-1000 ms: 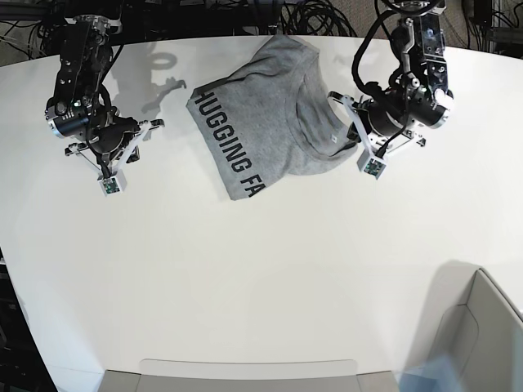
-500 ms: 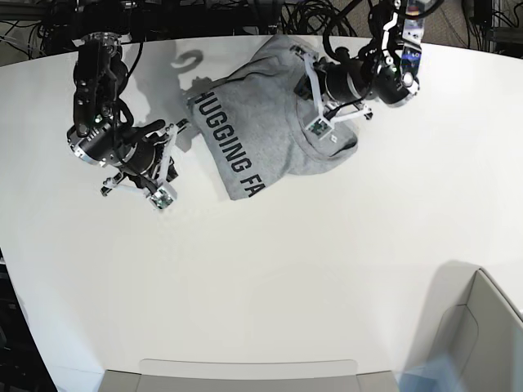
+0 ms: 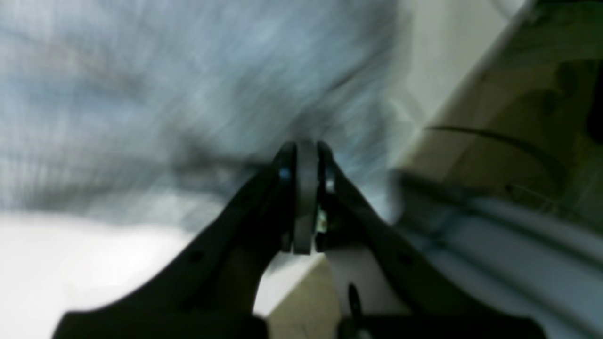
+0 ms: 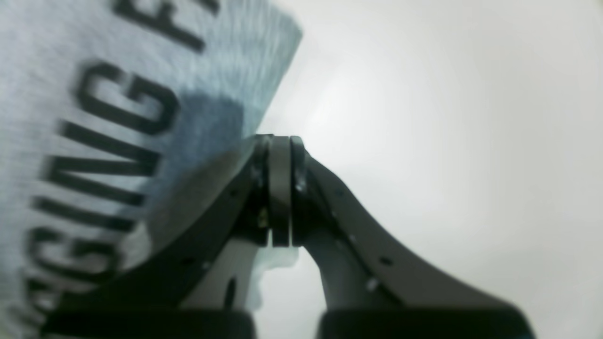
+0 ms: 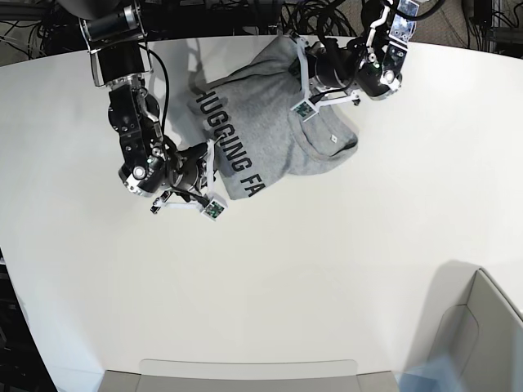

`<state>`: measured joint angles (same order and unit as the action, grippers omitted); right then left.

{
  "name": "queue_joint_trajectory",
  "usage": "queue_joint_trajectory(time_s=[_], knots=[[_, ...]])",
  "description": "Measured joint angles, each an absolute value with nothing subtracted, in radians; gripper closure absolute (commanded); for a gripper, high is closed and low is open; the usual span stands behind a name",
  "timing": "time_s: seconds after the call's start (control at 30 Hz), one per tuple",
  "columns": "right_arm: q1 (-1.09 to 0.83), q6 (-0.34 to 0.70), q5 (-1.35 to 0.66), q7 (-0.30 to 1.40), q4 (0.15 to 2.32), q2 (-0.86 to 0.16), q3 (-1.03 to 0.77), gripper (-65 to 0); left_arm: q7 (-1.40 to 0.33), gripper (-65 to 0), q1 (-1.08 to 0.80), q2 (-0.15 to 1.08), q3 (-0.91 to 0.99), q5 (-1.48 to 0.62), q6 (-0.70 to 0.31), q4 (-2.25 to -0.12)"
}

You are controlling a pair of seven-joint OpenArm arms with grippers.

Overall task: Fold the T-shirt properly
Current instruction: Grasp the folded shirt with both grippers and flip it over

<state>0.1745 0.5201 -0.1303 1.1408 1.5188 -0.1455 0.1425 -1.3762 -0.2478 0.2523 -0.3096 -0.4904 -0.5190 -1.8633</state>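
The heather-grey T-shirt (image 5: 274, 122) lies crumpled at the back middle of the white table (image 5: 327, 269), with black lettering facing up along its left part. My left gripper (image 5: 298, 73) is shut and sits over the shirt's far right part; in the left wrist view its tips (image 3: 306, 150) are pressed together in front of blurred grey cloth (image 3: 141, 94). My right gripper (image 5: 206, 159) is shut at the shirt's lower left edge; in the right wrist view its tips (image 4: 280, 139) sit right at the hem of the lettered cloth (image 4: 118, 94). No cloth shows between either pair of jaws.
A grey bin (image 5: 482, 335) stands at the front right corner and a flat grey tray (image 5: 245, 376) at the front edge. Black cables (image 5: 310, 16) hang behind the table's far edge, close to the left arm.
Both arms have swung in toward the shirt. The right arm came down and across to the shirt's lower left edge. The left arm moved across over the shirt's far part.
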Motion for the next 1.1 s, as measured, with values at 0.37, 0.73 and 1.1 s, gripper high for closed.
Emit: queue_joint_trajectory(time_s=[0.37,0.73,1.1], knots=[[0.029,0.521,-0.052,1.118,1.587,-0.155,0.141,0.0,-1.300,0.0,-0.146,0.252,-0.081,-0.487,-0.520,-1.739],[-0.117,0.521,-0.054,1.132,1.744,-0.146,0.365,0.0,-1.316,0.0,0.142,0.184,-0.004,-0.451,-0.514,-1.472],[-0.158,0.520,-0.063,1.134,1.924,-0.143,0.347,0.0,-1.202,0.0,0.310,0.111,-0.003,-0.454,-0.493,-1.351]])
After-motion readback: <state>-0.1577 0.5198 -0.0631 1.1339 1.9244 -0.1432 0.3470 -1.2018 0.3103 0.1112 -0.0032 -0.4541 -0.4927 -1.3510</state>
